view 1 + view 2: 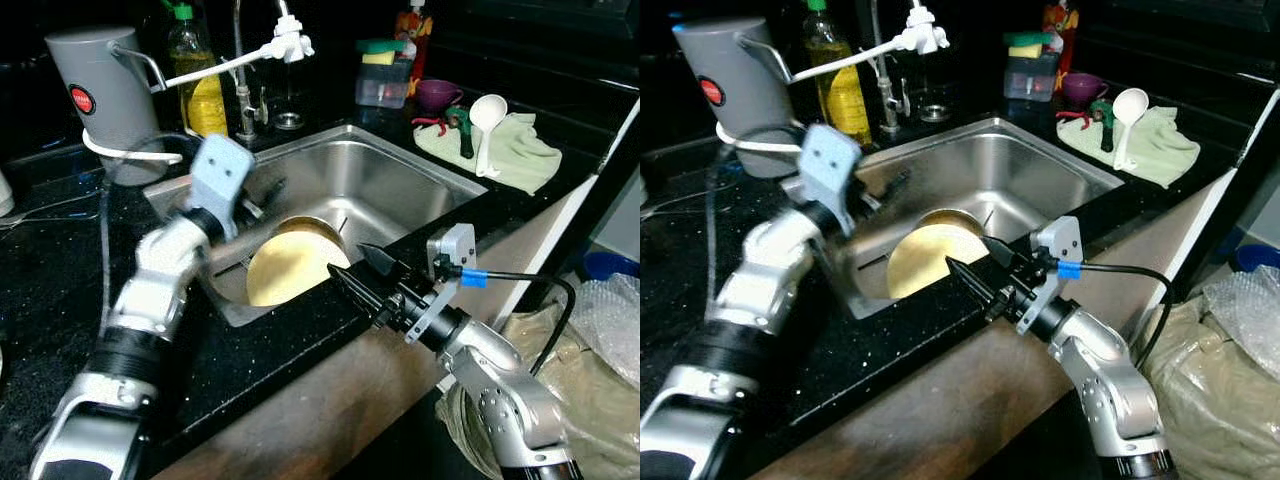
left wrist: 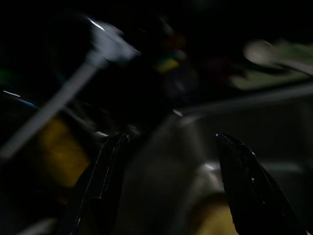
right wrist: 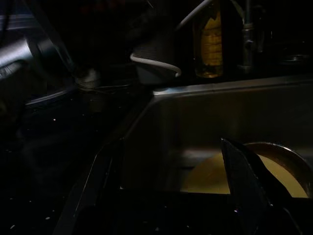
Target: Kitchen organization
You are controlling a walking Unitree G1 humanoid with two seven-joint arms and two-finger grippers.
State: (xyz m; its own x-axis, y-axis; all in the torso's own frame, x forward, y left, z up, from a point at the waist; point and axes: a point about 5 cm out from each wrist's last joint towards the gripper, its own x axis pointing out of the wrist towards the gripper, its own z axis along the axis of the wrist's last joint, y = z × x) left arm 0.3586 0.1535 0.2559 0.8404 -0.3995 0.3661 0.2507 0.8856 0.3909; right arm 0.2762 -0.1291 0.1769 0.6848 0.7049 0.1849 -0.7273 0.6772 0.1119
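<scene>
**Both arms are near the yellow plate in the sink**

Left eye view: a round pale-yellow plate (image 1: 290, 268) leans tilted in the lower left of the stainless steel sink basin (image 1: 390, 180), probably stood there to drain, at frame centre. The left gripper (image 1: 262, 196) reaches over the basin's left rim just above the plate; its fingers are largely hidden behind the wrist, so I cannot tell their spread here. The right gripper (image 1: 357, 268) lies over the black speckled counter (image 1: 260, 350) at the sink's near edge, fingers parted and empty, tips beside the plate's right rim. A grey kettle (image 1: 105, 95) stands upper left.

Right eye view: the same layout; the plate overlaps a round metal dish (image 1: 962, 222) behind it. A white ladle (image 1: 1126, 125) rests on a pale green cloth (image 1: 1150, 150) at upper right.

Left wrist view: dark and blurred, yet it settles what the head views hide: two black fingers (image 2: 100, 186) stand apart, nothing between them.

Right wrist view: the parted fingers (image 3: 242, 181) frame the plate's yellow edge, low at the frame's bottom right.
</scene>
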